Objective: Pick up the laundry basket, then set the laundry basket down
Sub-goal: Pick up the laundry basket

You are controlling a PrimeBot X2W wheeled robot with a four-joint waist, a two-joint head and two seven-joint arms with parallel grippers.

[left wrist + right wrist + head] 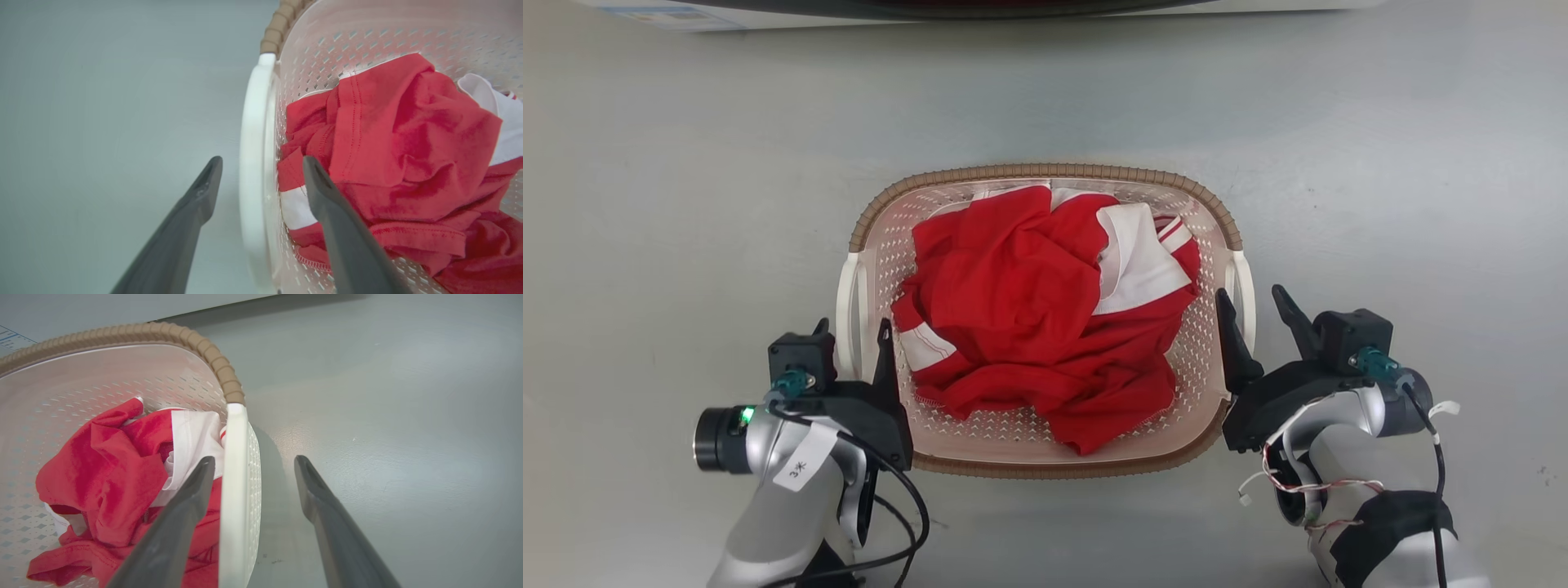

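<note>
Cream laundry basket [1045, 172] lies mid-frame; left tool [853, 327] and right tool [1250, 296] — both spread — straddle its handles [847, 294]; pinch together, lift level.

Light: bright, even, diffuse.
Shadows: soft and faint on the floor [408, 416] beside the laundry basket [235, 477].
Wrist views: wide-angle curving at edges; nearest parts slightly soft.

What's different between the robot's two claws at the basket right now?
The left gripper straddles the laundry basket's left handle; the right gripper straddles the right handle. Behind the left gripper hangs a white paper tag; behind the right gripper trail loose red-and-white wires. Shared: both are open, one finger inside the basket wall and one outside.
</note>
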